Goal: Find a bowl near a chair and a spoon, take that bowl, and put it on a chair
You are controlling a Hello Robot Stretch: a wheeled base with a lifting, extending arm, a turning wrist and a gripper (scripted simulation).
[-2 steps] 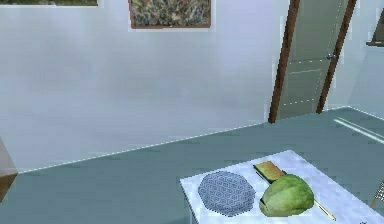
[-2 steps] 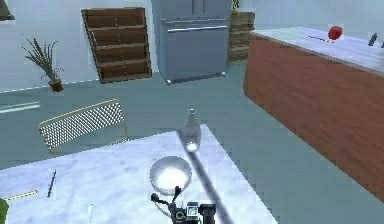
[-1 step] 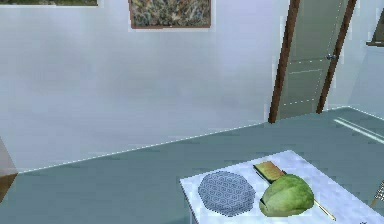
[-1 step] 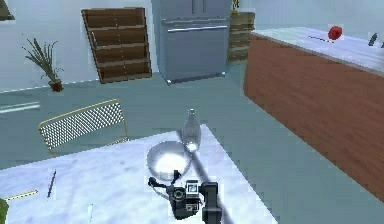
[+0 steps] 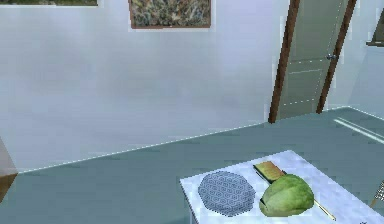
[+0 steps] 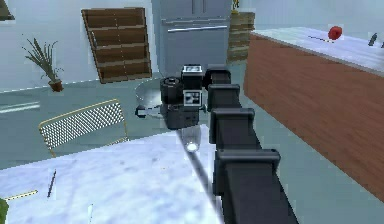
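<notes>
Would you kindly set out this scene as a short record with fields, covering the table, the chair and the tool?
table: white table bearing a grey patterned bowl, a green leafy lump and a flat brown thing
chair: mesh-backed chair, arm side view's left
arm: dark bar reaching out
tool: cannot tell whether it holds anything
background: door, wall picture, fridge, potted plant

On the table (image 5: pixel 337 190), a bowl (image 5: pixel 225 190) sits at nine o'clock from a lettuce (image 5: pixel 288 195). A slab (image 5: pixel 268 170) lies at eleven o'clock from the lettuce. A door (image 5: pixel 310 60) stands far behind them, at one o'clock.
</notes>
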